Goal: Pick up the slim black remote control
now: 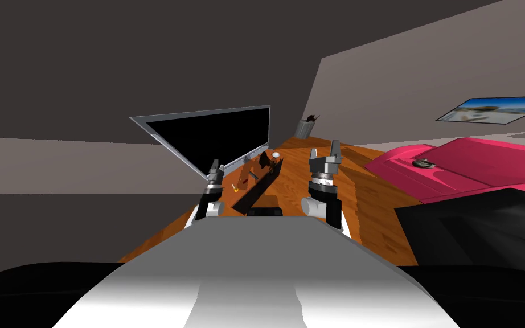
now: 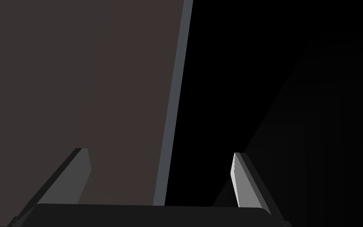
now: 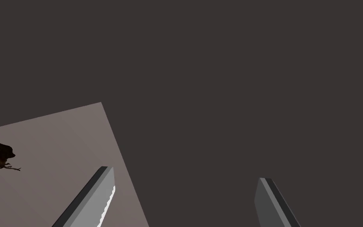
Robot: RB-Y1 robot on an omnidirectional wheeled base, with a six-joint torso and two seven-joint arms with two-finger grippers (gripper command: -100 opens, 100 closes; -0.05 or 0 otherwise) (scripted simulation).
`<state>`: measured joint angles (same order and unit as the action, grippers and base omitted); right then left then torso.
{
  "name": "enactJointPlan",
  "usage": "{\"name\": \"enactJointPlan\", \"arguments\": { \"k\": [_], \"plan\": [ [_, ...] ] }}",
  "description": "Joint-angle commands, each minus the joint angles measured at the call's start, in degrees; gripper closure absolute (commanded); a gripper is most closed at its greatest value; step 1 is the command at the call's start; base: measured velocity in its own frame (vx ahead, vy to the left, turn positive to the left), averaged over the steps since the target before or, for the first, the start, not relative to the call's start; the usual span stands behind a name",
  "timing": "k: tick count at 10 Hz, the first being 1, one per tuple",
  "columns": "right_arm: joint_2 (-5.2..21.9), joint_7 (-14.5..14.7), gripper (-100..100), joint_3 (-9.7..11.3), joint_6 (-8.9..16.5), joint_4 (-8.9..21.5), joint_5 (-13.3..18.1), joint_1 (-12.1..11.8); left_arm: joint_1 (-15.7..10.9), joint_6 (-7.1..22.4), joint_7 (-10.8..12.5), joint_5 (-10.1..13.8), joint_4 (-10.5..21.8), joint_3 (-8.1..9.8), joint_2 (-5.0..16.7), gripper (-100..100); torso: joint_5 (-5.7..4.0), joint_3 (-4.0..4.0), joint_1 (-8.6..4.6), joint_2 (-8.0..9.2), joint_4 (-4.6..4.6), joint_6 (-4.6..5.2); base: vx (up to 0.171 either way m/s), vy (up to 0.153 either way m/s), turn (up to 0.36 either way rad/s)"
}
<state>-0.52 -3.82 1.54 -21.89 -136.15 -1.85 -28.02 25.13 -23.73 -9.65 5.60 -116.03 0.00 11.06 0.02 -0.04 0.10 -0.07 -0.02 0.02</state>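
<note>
**A:** Which step is in hand?

**B:** The approach, I'd judge. Nothing is grasped yet. The left gripper hangs left of centre in the head view, by the lower edge of the television. The right gripper is just right of centre. Both pairs of fingers stand wide apart and hold nothing.

**A:** And the remote?

**B:** My best candidate is a slim dark bar lying flat on the brown worktop under the television. It sits at the frame's centre, between the two grippers. It is plainly visible, but I can't be sure of it.

**A:** Which way does it point?

**B:** Its long axis seems to slant a little across the frame. I cannot tell which end leads.

**A:** What does the next move call for?

**B:** The left hand looks at the television's grey frame, not at the worktop. One hand should tip downward, set its fingers across the bar's narrow width, then lower onto it.
</note>
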Motion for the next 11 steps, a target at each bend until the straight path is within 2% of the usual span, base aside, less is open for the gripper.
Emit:
{"name": "enactJointPlan", "arguments": {
  "k": [1, 2, 3, 4, 5, 6, 7, 8, 9, 10, 11],
  "plan": [
    [0.0, 0.0, 0, 0.0, 0.0, 0.0, 0.0, 0.0, -1.1, 2.9, -0.3, 1.1, 2.9, -0.23, 2.2, -100, 0.0, 0.0, 0.0, 0.0, 0.0, 0.0, 0.014, 0.02, -0.168],
    [0.0, 0.0, 0, 0.0, 0.0, 0.0, 0.0, 0.0, -1.1, 3.7, -0.3, 1.1, 3.0, -0.23, 2.2, -100, 0.0, -0.01, 0.01, 0.0, -0.01, -0.02, 0.009, 0.015, -0.054],
    [0.0, 0.0, 0, 0.0, 0.0, 0.0, 0.0, 0.0, -2.1, 5.1, -0.5, 1.8, 5.0, -0.34, 3.5, -100, 0.0, 0.0, -0.02, 0.01, 0.0, -0.04, 0.01, 0.009, -0.134],
    [0.0, 0.0, 0, 0.0, 0.0, 0.0, 0.0, 0.0, -2.1, 6.1, -0.5, 1.8, 5.0, -0.34, 3.5, -100, -0.01, 0.0, -0.04, 0.0, 0.0, -0.01, 0.01, 0.007, -0.078],
    [0.0, 0.0, 0, 0.0, 0.0, 0.0, 0.0, 0.0, -3.2, 8.4, -0.8, 2.7, 7.1, -0.47, 4.8, -100, -0.01, 0.0, -0.07, 0.01, 0.0, -0.04, 0.015, 0.003, -0.123],
    [0.0, 0.0, 0, 0.0, 0.0, 0.0, 0.0, 0.0, -3.2, 8.5, -0.8, 2.7, 7.1, -0.47, 4.8, -100, -0.01, -0.01, -0.08, -0.01, -0.01, -0.02, 0.013, 0.005, -0.084],
    [0.0, 0.0, 0, 0.0, 0.0, 0.0, 0.0, 0.0, -4.3, 10.6, -1.1, 3.5, 9.3, -0.64, 6.1, -100, -0.02, 0.0, -0.08, 0.0, 0.0, -0.04, 0.016, 0.003, -0.176],
    [0.0, 0.0, 0, 0.0, 0.0, 0.0, 0.0, 0.0, -4.3, 11.1, -1.1, 3.5, 9.3, -0.64, 6.1, -100, -0.02, -0.01, -0.07, -0.01, 0.0, -0.01, 0.013, 0.008, -0.077],
    [0.0, 0.0, 0, 0.0, 0.0, 0.0, 0.0, 0.0, -5.5, 13.0, -1.4, 4.5, 11.6, -0.83, 7.3, -100, -0.01, -0.01, -0.06, -0.01, 0.0, -0.04, 0.018, 0.005, -0.139],
    [0.0, 0.0, 0, 0.0, 0.0, 0.0, 0.0, 0.0, -5.5, 13.8, -1.4, 4.5, 11.6, -0.83, 7.3, -100, -0.02, -0.01, -0.07, -0.02, -0.01, -0.02, 0.018, 0.006, -0.081],
    [0.0, 0.0, 0, 0.0, 0.0, 0.0, 0.0, 0.0, -6.7, 15.8, -1.7, 5.4, 13.9, -1.05, 8.5, -100, -0.02, -0.01, -0.08, -0.02, -0.01, -0.05, 0.022, 0.003, -0.168]
  ]
}}
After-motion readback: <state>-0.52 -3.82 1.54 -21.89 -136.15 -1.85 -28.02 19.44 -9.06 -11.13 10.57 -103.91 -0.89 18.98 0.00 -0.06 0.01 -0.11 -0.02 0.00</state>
